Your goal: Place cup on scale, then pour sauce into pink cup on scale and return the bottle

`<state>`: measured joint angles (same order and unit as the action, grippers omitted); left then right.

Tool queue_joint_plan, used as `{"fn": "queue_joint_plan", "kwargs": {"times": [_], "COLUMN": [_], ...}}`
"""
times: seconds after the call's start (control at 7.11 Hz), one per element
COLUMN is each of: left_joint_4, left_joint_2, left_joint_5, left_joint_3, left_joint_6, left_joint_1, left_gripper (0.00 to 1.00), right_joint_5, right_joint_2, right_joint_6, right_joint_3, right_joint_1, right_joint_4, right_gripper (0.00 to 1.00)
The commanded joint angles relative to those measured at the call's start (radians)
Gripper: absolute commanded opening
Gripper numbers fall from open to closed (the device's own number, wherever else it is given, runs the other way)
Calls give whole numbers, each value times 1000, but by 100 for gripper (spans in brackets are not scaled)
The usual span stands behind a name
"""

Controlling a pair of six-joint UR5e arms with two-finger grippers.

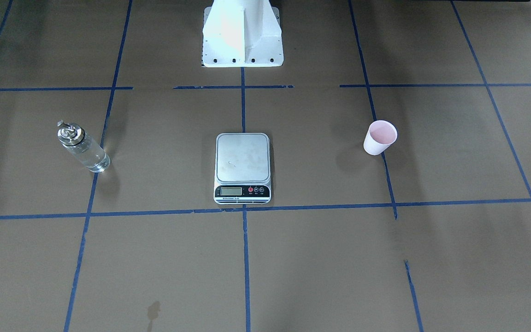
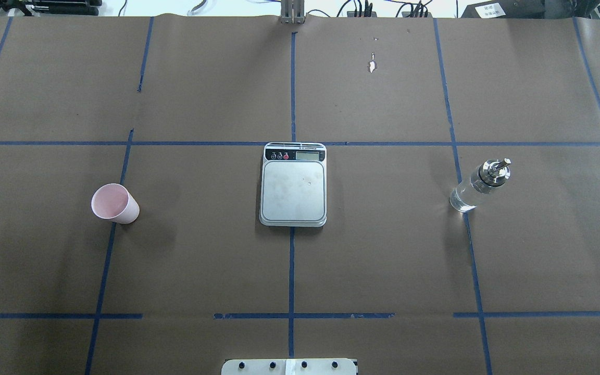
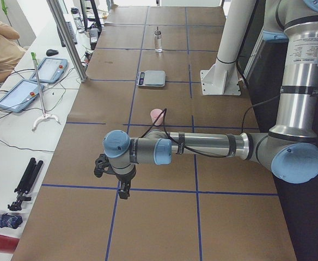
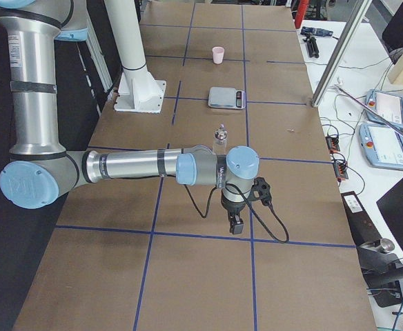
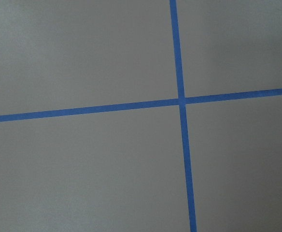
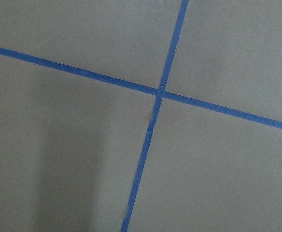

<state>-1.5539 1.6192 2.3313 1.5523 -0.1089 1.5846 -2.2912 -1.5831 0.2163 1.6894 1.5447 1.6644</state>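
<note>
The pink cup [image 2: 114, 204] stands upright on the brown table, left of the scale [image 2: 293, 185] in the overhead view; it also shows in the front view [image 1: 379, 137]. The scale's platform is bare. The glass bottle [image 2: 479, 185] with the clear sauce and silver spout cap stands right of the scale. My left gripper [image 3: 124, 190] hangs over the table well short of the cup [image 3: 157, 116]. My right gripper [image 4: 236, 225] hangs near the bottle [image 4: 221, 138], a little nearer the table's end. I cannot tell whether either is open. Both wrist views show only paper and tape.
Blue tape lines [image 2: 291, 271] grid the brown paper. The white robot base [image 1: 242, 34] stands behind the scale. Side benches carry tablets [image 3: 50, 69], cables and tools [image 3: 25, 182]. A person's arm [image 3: 1, 32] shows at the far bench.
</note>
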Motion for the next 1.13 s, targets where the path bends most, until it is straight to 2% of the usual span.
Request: {"fn": "queue_joint_plan", "kwargs": {"times": [0.0, 0.14, 0.28, 0.56, 0.7, 0.84, 0.99], "left_joint_4": [-27, -37, -41, -41, -90, -203, -244], "left_joint_2": [-13, -16, -47, -44, -50, -54, -45], "left_joint_5": [0, -1, -1, 29, 146, 214, 229], "left_joint_3": [47, 63, 119, 130, 134, 138, 150], "left_joint_6": [-12, -20, -46, -49, -52, -28, 159], "left_joint_1": [0, 0, -3, -11, -14, -88, -172], "left_gripper": [100, 100, 100, 100, 100, 100, 100], "right_joint_5": [-2, -4, -4, -7, -16, -112, -147], "right_joint_2": [-3, -3, -2, -1, 0, -1, -9], "right_joint_6": [0, 0, -2, 0, -5, -9, -9], "right_joint_3": [4, 3, 7, 6, -26, -63, -69], "right_joint_1": [0, 0, 0, 0, -3, -2, -3], "right_joint_4": [-2, -2, -8, -8, -27, -70, -98], "right_gripper": [100, 100, 100, 100, 100, 100, 100]}}
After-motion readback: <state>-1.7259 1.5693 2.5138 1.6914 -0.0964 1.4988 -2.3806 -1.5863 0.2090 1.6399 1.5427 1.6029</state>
